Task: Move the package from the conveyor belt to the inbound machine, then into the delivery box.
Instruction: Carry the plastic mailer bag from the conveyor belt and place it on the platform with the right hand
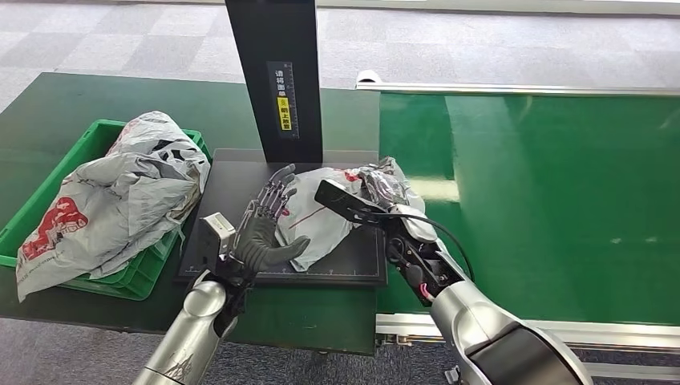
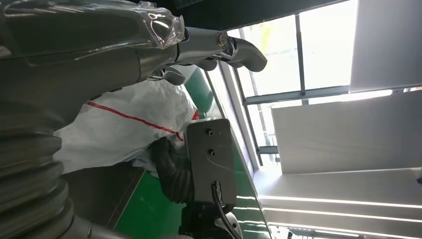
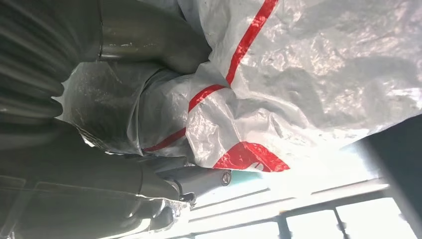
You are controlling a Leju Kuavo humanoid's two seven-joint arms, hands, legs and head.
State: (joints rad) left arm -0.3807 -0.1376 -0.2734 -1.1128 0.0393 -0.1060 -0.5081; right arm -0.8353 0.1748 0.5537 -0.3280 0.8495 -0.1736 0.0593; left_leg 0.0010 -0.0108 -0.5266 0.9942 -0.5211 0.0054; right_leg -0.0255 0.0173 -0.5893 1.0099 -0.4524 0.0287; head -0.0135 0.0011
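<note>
package (image 1: 321, 215) lies on the dark inbound machine (image 1: 240, 180) plate for scanning, right robot hand (image 1: 383, 192) grasping its far end, left robot hand (image 1: 269, 228) released, spread beside it, near the full green delivery box (image 1: 103, 132).

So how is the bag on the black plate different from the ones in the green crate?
The package on the black platform lies alone and fairly flat, with the robot's hands at it: the left hand against one side, the right hand gripping the other. The bags in the green crate are heaped above the crate's rim, untouched. The platform package shows a thin red line; a crate bag shows a bigger red print. All are crinkled grey-white plastic mailers.
</note>
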